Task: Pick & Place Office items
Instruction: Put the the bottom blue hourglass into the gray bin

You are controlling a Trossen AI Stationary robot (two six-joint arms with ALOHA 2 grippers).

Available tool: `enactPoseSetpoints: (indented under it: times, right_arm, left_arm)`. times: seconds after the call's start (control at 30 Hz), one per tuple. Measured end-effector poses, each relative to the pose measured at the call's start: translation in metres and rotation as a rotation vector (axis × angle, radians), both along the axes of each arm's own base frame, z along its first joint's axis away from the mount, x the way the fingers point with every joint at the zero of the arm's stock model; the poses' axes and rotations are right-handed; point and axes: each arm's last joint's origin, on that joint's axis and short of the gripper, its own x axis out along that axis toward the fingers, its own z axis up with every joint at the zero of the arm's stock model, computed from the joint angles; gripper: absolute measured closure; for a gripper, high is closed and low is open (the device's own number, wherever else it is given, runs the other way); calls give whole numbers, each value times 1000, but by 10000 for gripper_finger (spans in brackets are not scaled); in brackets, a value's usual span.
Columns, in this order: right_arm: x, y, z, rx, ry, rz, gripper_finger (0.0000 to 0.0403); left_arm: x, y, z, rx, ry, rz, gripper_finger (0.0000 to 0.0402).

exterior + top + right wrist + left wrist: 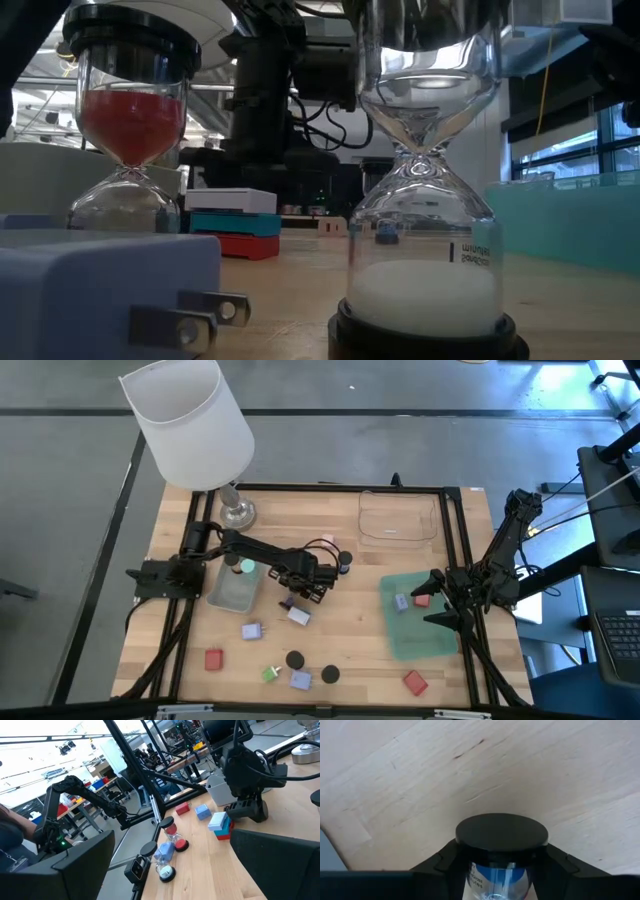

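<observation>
The left end effector (303, 588) is drawn in narrow on a small blue-sand hourglass (501, 832) of clear glass with black round caps. Its dark matte fingers (436, 866) press the glass bulb from both sides. The hourglass's long axis runs straight out from the wrist, with one smooth black cap at the near end and blue grains showing in the bulb beyond it. Printed lettering sits on the glass. I cannot tell whether it stands on the pale, straight-grained wooden bench (350, 630) or is held just off it.

Just beside this end effector, on the side nearer the bench's front edge, stands a stack of three blocks, whitish on teal on red. Towards the arm's base sits a small clear rectangular tray (232, 592) holding a teal bit (247, 567). Farther front are a lilac-blue block (252, 631), a red block (214, 659), two black round caps (295, 659), a green bit (270, 674) and another lilac-blue block (301, 680). In the low view the two caps closest to the lens prove to be upright hourglasses, one with red sand (130, 130) and one with white (425, 290).

The right end effector (432, 598) hangs with its fingers spread wide over the translucent green tray (410, 640). Close by its tips, a lilac-blue block (401, 602) and a red block (421, 600) lie in that tray.
</observation>
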Motion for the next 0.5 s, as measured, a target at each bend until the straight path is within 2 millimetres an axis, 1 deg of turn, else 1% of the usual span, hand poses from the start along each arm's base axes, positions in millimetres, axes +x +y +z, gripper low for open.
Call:
enactPoseSetpoints:
  times: [0.1, 0.17, 0.3, 0.43, 0.5]
  right_arm:
    - [0, 0, 0, 0, 0, 0, 3]
    - [0, 0, 0, 0, 0, 0, 3]
    - [0, 0, 0, -1, 1, 0, 3]
    - [0, 0, 0, -2, 1, 0, 3]
    - [0, 0, 0, -2, 1, 0, 3]
  left_arm:
    - [5, 0, 6, 19, -5, -22, 219]
    - [10, 1, 11, 80, -18, -46, 217]
    - [22, 8, 32, 223, -92, -36, 235]
    - [32, 7, 50, 319, -163, -26, 237]
    - [36, 6, 58, 397, -193, -20, 237]
